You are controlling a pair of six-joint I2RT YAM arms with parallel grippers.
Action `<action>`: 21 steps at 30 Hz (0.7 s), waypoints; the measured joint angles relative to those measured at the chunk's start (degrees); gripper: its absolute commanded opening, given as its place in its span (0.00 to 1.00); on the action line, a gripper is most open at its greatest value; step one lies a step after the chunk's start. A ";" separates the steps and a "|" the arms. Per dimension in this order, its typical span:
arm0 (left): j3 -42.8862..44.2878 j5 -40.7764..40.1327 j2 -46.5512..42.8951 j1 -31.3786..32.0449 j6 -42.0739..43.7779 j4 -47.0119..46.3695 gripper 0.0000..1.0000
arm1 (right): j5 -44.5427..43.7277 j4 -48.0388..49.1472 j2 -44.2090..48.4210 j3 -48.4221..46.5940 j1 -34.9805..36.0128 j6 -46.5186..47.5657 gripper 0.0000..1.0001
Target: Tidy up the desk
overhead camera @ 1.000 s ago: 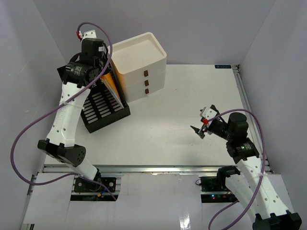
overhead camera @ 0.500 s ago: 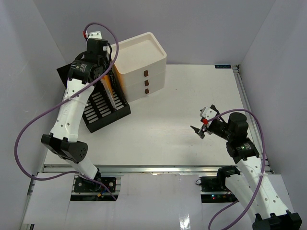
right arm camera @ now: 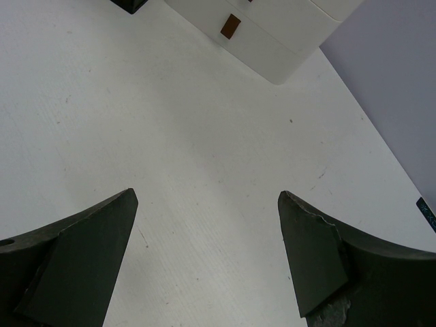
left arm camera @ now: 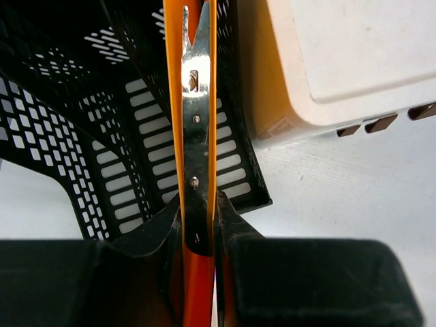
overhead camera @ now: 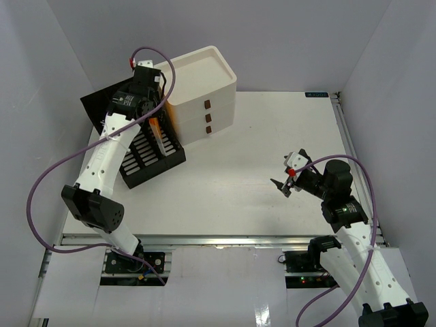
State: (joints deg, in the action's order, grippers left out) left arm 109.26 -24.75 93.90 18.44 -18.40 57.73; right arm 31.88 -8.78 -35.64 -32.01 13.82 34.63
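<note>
The white desk [overhead camera: 259,150] carries a black mesh file rack [overhead camera: 146,160] at the back left. My left gripper [overhead camera: 153,122] is shut on a thin orange folder [overhead camera: 158,133] with a metal clip strip. It holds the folder upright on its edge in the rack, right beside the white drawer box. In the left wrist view the folder [left arm camera: 196,286] runs up between my fingers [left arm camera: 238,225] into the rack [left arm camera: 82,136]. My right gripper [overhead camera: 286,178] is open and empty above the bare desk at mid right [right arm camera: 204,122].
A white three-drawer box [overhead camera: 201,92] with brown handles [right arm camera: 230,26] stands at the back centre, touching the rack's right side. The rack's tall black mesh side stands at the back left. White walls close in on all sides; a metal rail [overhead camera: 218,240] runs along the front.
</note>
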 measured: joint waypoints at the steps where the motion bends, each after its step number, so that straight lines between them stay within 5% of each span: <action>1: -0.84 0.19 -0.08 0.00 -0.07 -0.04 0.09 | 0.01 -0.01 -0.01 0.00 0.00 0.00 0.90; 5: -2.04 0.48 -0.13 -0.08 -0.06 -1.01 0.39 | -0.01 0.01 -0.09 0.00 0.00 0.00 0.90; 8: -2.09 0.62 -0.15 -0.36 -0.24 -1.51 0.74 | -0.03 0.00 -0.11 0.00 -0.09 0.02 0.90; 11: -2.13 0.80 -0.13 -0.66 0.09 -2.91 0.91 | -0.17 0.00 -0.17 0.01 -0.52 0.02 0.90; 21: 0.16 1.41 -0.41 -1.07 0.81 -6.45 0.98 | -0.35 0.01 -1.42 0.09 -3.54 0.02 0.90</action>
State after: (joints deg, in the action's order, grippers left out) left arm 109.42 -23.34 93.50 17.37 -17.59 51.28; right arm 31.54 -8.78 -37.06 -31.92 10.29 34.65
